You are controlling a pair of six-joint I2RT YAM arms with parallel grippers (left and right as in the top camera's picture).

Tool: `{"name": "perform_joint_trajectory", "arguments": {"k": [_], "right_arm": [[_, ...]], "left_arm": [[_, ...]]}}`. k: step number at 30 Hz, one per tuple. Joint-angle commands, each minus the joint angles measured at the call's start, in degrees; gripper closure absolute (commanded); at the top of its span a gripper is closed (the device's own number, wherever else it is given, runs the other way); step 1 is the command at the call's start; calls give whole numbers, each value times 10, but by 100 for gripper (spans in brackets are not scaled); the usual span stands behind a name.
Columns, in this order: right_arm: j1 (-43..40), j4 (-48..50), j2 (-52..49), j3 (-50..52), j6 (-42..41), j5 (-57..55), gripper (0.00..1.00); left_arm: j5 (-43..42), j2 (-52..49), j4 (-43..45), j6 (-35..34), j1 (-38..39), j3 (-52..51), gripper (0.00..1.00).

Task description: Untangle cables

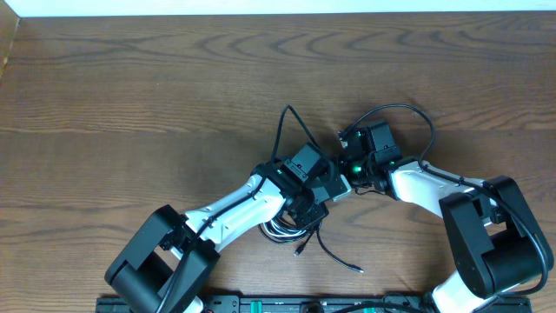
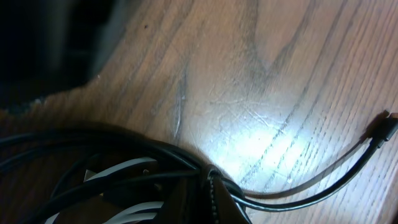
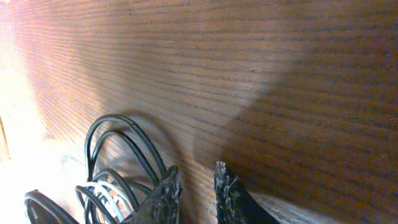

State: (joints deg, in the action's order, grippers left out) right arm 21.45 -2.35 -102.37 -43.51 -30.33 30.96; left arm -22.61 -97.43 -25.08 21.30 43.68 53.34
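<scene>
Cables (image 1: 287,229), left hand (image 2: 216,200) pinching them, right hand (image 3: 198,193) slightly spread, open table (image 1: 130,87) beyond

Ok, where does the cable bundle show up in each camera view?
Overhead: the cable bundle sits low centre, partly under the left arm.
Left wrist: it is at bottom left, with one black plug end trailing right.
Right wrist: it is in the bottom left corner, as looped coils.
Shared landmark: the white cable among the black ones, clear in both wrist views.
</scene>
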Motion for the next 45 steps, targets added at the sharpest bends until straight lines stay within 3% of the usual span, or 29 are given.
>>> {"name": "perform_joint_trajectory", "arguments": {"k": [1,7,10,12,15,25,35,45], "right_arm": [[-4,-17,-22,17,2,-71,81],[-4,-18,-22,17,2,-70,78],[-8,-28,-20,17,23,-42,96],[-23,-31,-10,17,47,-3,97],[-43,-31,12,17,88,55,91],[-45,-10,24,17,176,191,74],[-14,19,24,17,182,189,67],[-6,17,24,17,183,179,65]], "left_arm": [[50,0,-18,-14,-3,-9,93],[88,51,10,-67,-3,-6,93],[103,72,18,-77,-3,-6,93],[139,78,18,-106,-4,-6,92],[180,84,21,-147,-4,-6,93],[175,84,59,-236,-15,-6,92],[95,85,62,-238,-25,-6,93],[102,85,62,-237,-30,-6,93]]}}
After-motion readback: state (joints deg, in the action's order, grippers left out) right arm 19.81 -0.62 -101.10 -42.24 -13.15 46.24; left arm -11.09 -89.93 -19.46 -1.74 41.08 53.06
